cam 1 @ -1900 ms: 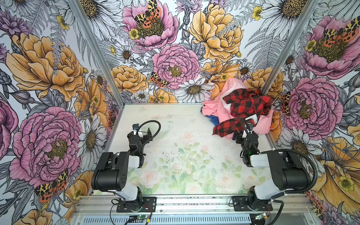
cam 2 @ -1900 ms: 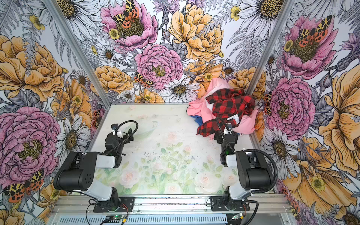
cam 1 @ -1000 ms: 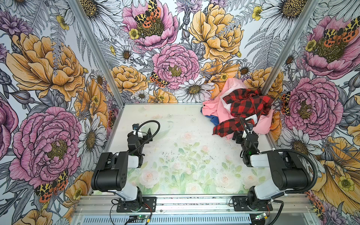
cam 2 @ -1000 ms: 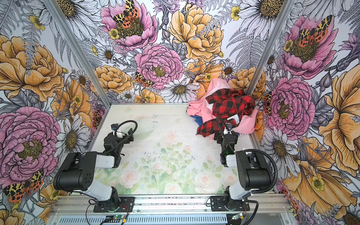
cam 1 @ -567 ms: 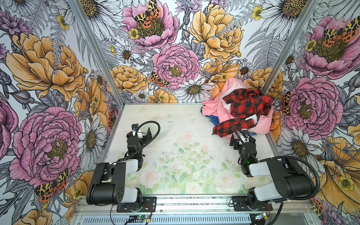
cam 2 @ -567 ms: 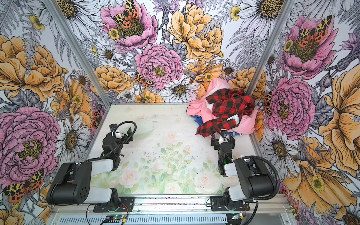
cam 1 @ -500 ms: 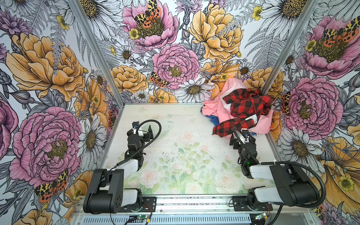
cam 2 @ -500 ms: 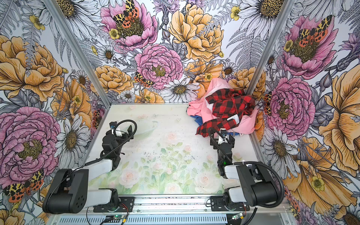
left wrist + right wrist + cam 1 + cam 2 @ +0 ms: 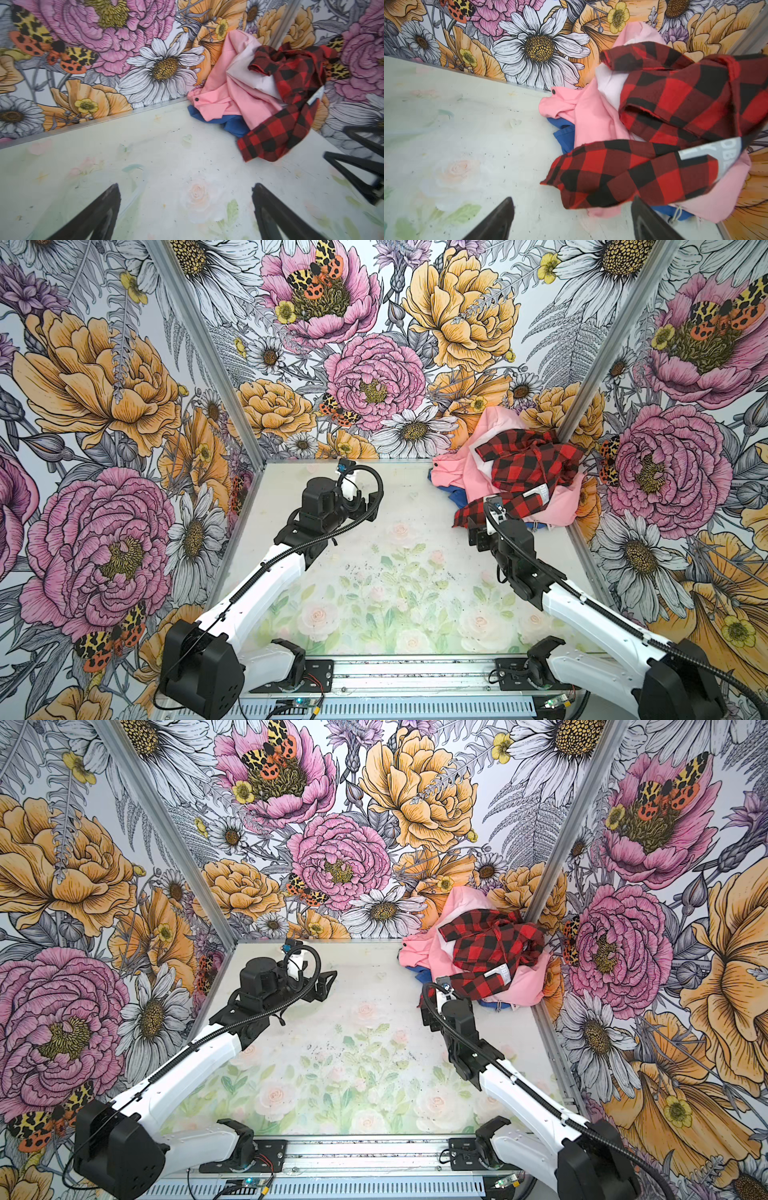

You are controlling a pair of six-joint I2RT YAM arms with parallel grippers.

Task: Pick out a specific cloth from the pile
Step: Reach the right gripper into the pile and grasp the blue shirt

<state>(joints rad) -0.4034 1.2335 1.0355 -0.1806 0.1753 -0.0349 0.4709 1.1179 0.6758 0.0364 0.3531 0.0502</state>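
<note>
Nearly buried: the cloth [image 9: 564, 135] shows only as blue edges under the pile [image 9: 469, 477], in the far right corner of the table [image 9: 374, 572].
The right gripper [image 9: 572, 202], jaws spread and empty, sits just beside the pile. A checked sleeve [image 9: 623, 176] lies between it and the blue edge poking out beneath the pink garment [image 9: 591, 120]. The left gripper [image 9: 185, 187], also spread wide, hangs well apart, so the right arm looks the nearer.

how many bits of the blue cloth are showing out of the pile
2. One bit of the blue cloth shows under the pink garment at the pile's left edge; another at its near edge, below the checked shirt. The rest is hidden.
</note>
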